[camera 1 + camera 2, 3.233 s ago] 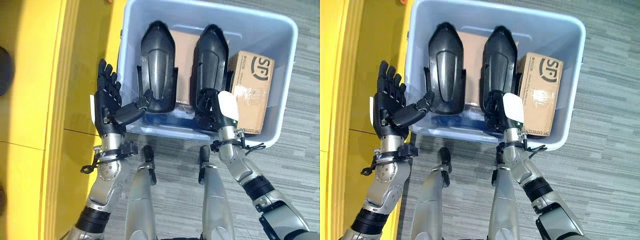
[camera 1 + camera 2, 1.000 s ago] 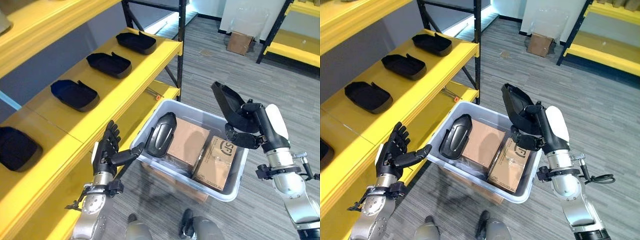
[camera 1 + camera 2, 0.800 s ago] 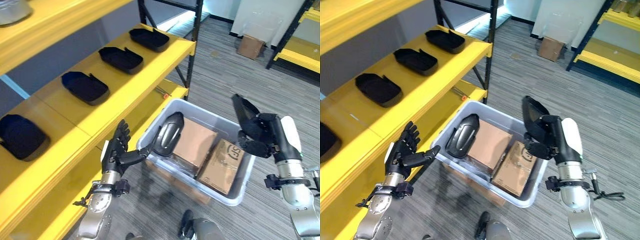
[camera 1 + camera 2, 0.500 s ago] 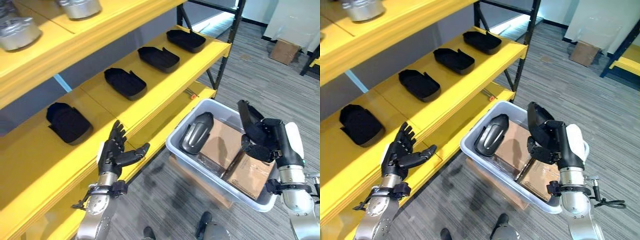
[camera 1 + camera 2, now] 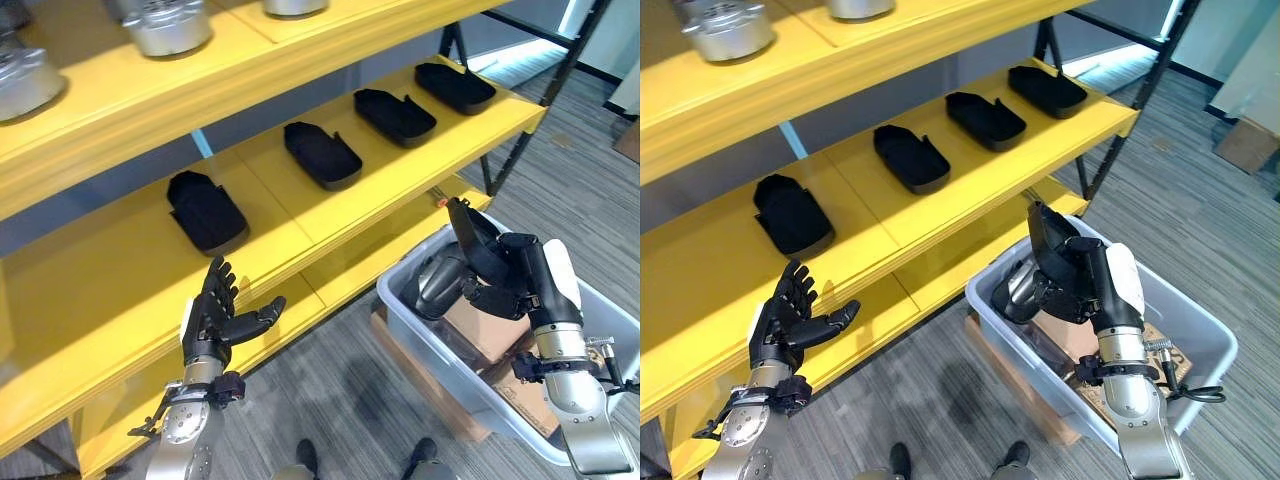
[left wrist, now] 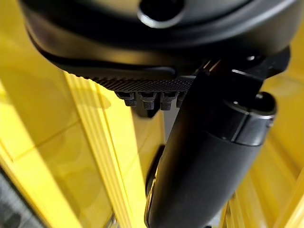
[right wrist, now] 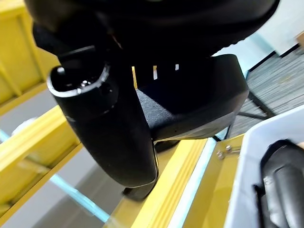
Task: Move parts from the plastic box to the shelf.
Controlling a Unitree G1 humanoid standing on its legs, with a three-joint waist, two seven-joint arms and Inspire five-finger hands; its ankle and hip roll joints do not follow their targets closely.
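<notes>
From the left eye, the whole room has swung round since a moment ago: the yellow shelf [image 5: 330, 215] now runs across the middle, so the robot has turned toward it; the things themselves have not shifted. Four black parts lie in a row along that shelf, the nearest one [image 5: 205, 210] just above the left hand [image 5: 213, 318], whose fingers are spread and empty as before. The right hand [image 5: 510, 275] has its fingers curled round a black part [image 5: 468, 238], lifted clear of the plastic box [image 5: 610, 330] and held above its far corner. A second black part [image 5: 438, 282] still lies in the box beside a brown carton [image 5: 482, 330].

From the right eye, the same held part [image 5: 1050, 240] stands just short of the shelf's lower edge [image 5: 970, 262], not yet over it. The bare stretch of shelf to the left of the row of parts looks to me the likely landing place.

At the left wrist, the thumb [image 6: 204, 156] sticks out straight over yellow board, nothing in its grip.

At the right wrist, the thumb [image 7: 111, 137] presses on the dark part [image 7: 199, 102], with the box rim [image 7: 259, 156] and the leftover part [image 7: 285, 180] showing past it.

So the pick is done and the turn mostly made; the placing remains.
</notes>
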